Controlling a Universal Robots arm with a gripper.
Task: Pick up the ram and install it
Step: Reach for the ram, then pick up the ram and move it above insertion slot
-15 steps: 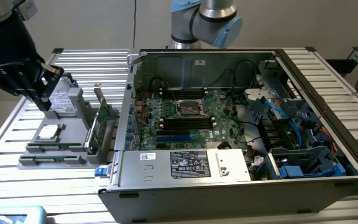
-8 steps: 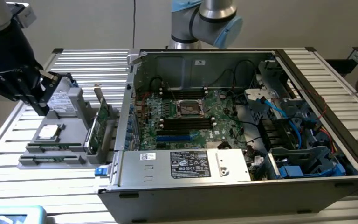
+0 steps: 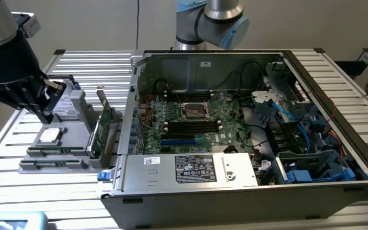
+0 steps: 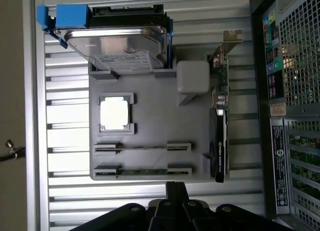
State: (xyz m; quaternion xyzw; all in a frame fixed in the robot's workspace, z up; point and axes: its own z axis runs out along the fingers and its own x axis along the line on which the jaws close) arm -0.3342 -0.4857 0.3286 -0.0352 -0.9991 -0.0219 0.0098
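Wrist view: your fingers are pressed shut and hold nothing.
The gripper (image 4: 175, 187) hangs over the gray tray (image 4: 155, 116). The ram (image 4: 145, 171) sits on its thin edge in the tray slot closest to the fingertips, below and just ahead of them. Its long side runs across the way the fingers point. You have 1 arm for this.

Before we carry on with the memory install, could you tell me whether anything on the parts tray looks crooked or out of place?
Nothing stands out. On the grey tray, the hard drive, the processor and both ram sticks sit squarely in their holders, and the green card stands upright along the tray's edge.
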